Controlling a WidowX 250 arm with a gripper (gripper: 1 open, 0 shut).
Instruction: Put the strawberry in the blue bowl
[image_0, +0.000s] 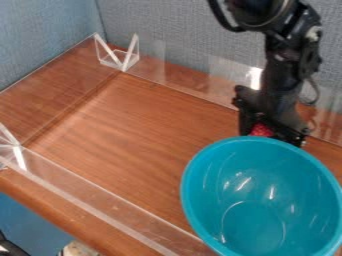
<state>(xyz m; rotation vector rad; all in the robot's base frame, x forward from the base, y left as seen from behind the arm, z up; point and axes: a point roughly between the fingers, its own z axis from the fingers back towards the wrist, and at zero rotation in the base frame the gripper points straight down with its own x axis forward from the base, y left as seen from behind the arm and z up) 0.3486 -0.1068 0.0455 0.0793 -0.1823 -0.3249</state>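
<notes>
The strawberry (271, 129) shows only as a small patch of bright red between the dark parts of the gripper (273, 130), just behind the far rim of the blue bowl (261, 195); its shape and any green top are too small and too hidden to make out. The gripper is black, hangs from a black arm (281, 50) that comes down from the upper right, and points nearly straight down at the wooden table (120, 120); its fingers stand on either side of the red patch, partly apart, but whether they press on the strawberry or merely flank it cannot be told from this view. The bowl is large, round and deep, a glossy teal-blue with a smooth rim and pale reflections on its inner wall; it sits at the near right of the table, and nothing lies inside it. A low clear plastic wall (174, 72) runs around the table's edges, with a small clear bracket (118, 52) at the far left corner; a blue-grey backdrop (174, 30) stands behind.
</notes>
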